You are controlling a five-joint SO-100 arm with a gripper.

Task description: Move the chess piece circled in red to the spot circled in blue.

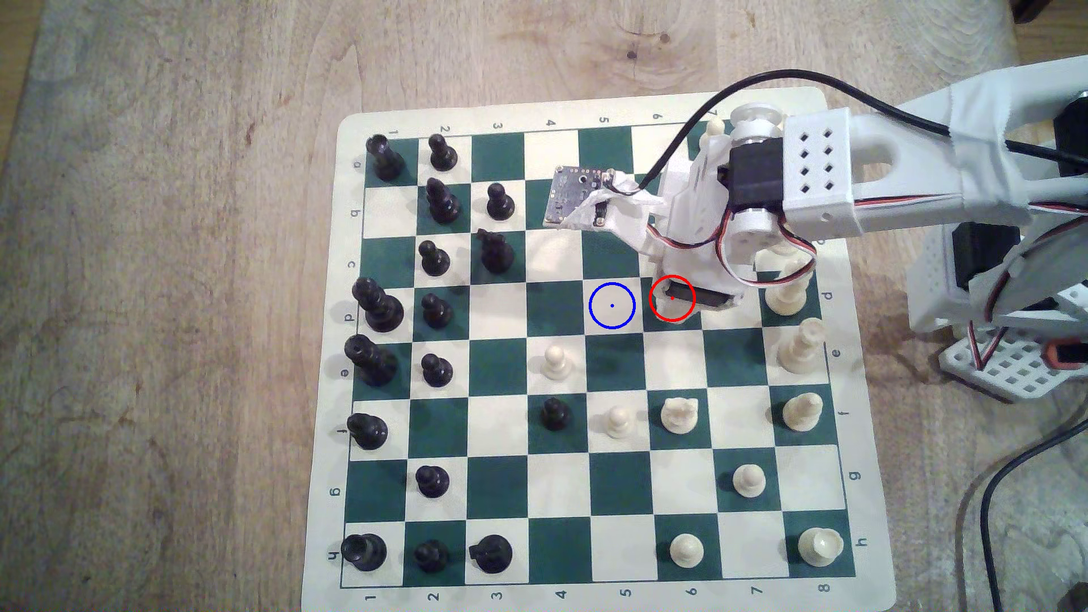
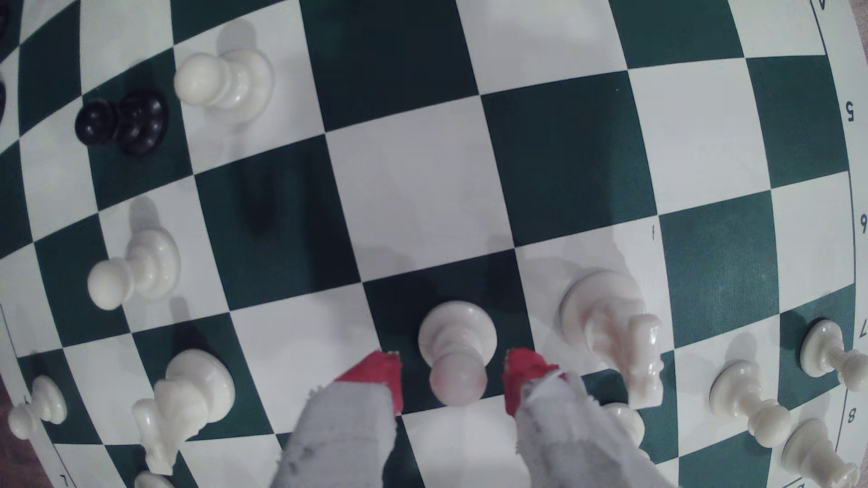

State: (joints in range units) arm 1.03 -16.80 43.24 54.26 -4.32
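In the wrist view, the red-tipped, cloth-wrapped gripper (image 2: 453,382) is hanging released, its jaws straddling the ball head of the small cream-white plastic pawn (image 2: 458,349) without touching it, on a dark green square. The taller cream knight with the notched head (image 2: 620,338) is standing just beside it, so a finger could be clipping it. In the exterior view, the blue-ringed cream square (image 1: 612,305) is lying just right of centre, adjoining the red ring.
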